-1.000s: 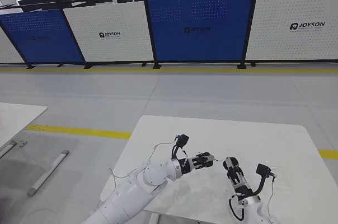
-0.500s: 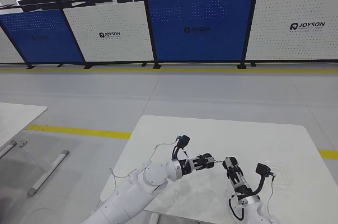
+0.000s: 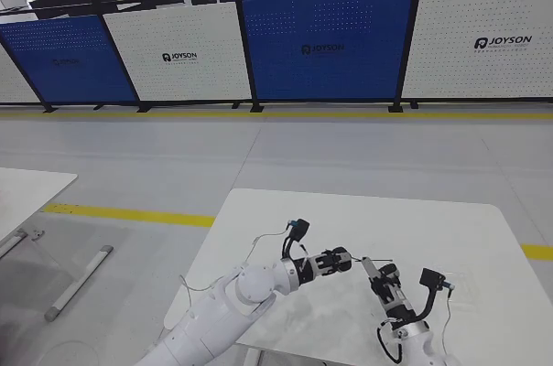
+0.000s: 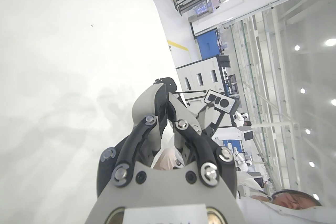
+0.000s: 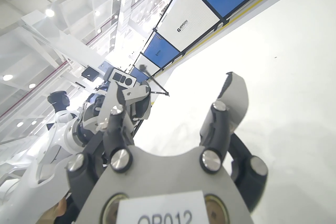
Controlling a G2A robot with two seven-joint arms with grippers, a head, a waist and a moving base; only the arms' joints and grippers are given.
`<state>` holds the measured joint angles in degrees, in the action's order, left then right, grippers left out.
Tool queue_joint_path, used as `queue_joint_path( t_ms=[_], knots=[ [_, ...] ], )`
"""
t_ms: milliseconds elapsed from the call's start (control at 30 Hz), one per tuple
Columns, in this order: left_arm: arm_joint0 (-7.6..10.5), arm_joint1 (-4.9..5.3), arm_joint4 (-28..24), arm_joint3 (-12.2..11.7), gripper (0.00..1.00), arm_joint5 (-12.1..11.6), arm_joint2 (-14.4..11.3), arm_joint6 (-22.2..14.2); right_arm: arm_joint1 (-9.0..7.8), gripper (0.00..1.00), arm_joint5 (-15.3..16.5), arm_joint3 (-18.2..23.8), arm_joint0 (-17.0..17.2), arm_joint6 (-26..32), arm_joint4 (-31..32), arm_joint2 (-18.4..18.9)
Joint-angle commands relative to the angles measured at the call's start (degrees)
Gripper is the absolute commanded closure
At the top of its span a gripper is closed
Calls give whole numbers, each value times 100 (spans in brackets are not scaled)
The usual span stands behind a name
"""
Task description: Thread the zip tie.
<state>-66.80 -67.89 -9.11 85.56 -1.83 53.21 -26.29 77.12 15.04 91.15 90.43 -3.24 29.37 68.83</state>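
The left gripper is held above the white table, toward its near edge, and its fingers are pressed together on one end of the zip tie. The tie is seen as a thin black strip that comes out from between the fingertips and runs free into the air, clear of the tabletop.

In the top view the right gripper is found just beside the left gripper, at about 3 o'clock from it, and the tie is stretched across the short gap between the two. The right gripper's fingers are spread wide apart and nothing is held in them. In the right wrist view the tie is seen beyond the fingertips, in line with the gap between them. Whether it is touched by either finger cannot be told.
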Motion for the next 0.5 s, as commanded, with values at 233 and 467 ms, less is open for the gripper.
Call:
queue_joint_path(
  t_ms=[233, 467],
  knots=[
    [5, -4, -288, -5, 100, -95, 54, -140, 0, 0, 21, 2, 8, -8, -32, 4],
    [-117, 11, -493, 50, 100, -29, 246, 169, -41, 0, 90, 102, 44, -149, 486, 129]
  ],
)
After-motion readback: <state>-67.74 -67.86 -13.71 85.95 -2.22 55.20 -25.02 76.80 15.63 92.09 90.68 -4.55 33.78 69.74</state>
